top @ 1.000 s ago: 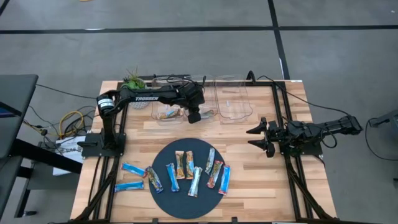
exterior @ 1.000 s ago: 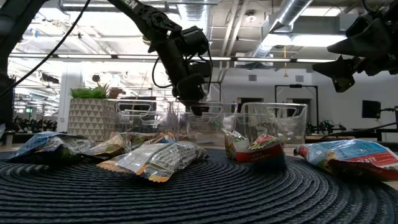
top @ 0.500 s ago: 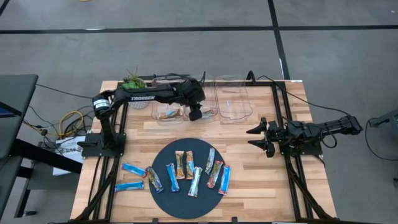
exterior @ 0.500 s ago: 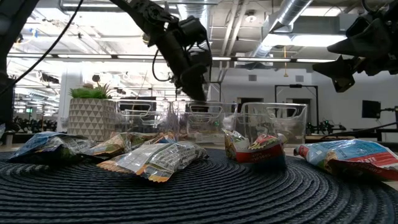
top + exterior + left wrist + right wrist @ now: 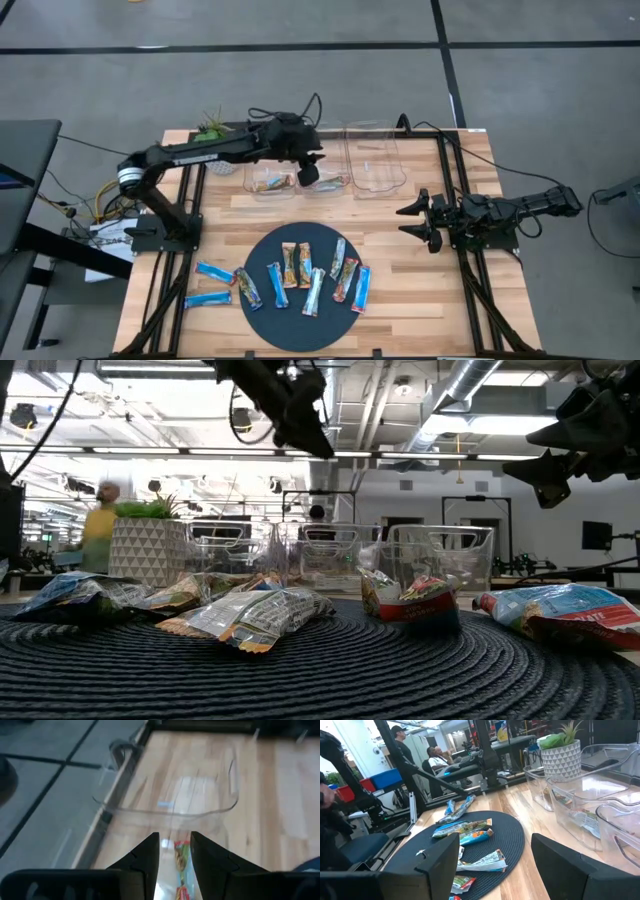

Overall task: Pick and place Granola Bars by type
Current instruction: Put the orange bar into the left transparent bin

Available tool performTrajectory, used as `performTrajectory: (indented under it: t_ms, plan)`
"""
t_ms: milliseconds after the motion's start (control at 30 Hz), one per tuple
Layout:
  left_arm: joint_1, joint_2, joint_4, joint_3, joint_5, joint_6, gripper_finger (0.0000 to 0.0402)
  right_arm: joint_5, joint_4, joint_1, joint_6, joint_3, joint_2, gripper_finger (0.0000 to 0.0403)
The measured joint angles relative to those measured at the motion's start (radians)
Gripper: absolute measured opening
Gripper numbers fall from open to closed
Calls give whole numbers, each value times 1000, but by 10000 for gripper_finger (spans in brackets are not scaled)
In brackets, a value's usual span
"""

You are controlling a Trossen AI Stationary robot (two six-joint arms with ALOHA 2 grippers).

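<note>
Granola Bars [image 5: 305,278] lie on the mat; left claw [image 5: 308,173] empty, narrowly parted, right claw [image 5: 411,222] partly open.

Wooden desk [image 5: 400,300] on a grey floor [image 5: 300,80]. Landmark: round dark woven mat [image 5: 262,262], on the desk's near half. Beyond the mat, toward the far edge, a row of three clear plastic bins: left bin [image 5: 252,172], middle bin [image 5: 333,163], right bin [image 5: 372,157], close side by side. Small green plant in a patterned white pot [image 5: 214,130] beyond the mat, at the far-left corner, just beside the left bin. Loose cables [image 5: 110,195] off the desk's left edge. Low view: a person in yellow [image 5: 100,525], blurred, in the room behind the plant.
</note>
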Motion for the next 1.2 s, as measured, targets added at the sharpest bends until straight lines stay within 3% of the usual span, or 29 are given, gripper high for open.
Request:
performTrajectory:
  t_ms: [233, 467, 700, 1067, 1200]
  plan:
    - [-28, -86, 1, 0, 2, -41, 104, 0, 0, 0, 0, 0, 0, 244]
    - [-37, -92, -13, 0, 5, -66, 104, 0, 0, 0, 0, 0, 0, 244]
    - [-103, -92, -36, -27, 10, 25, 104, 0, 0, 0, 0, 0, 0, 244]
    - [-296, -92, -284, -40, 14, 130, 104, 0, 0, 0, 0, 0, 0, 244]
    - [-378, -92, -378, -40, 59, 172, 104, 0, 0, 0, 0, 0, 0, 244]
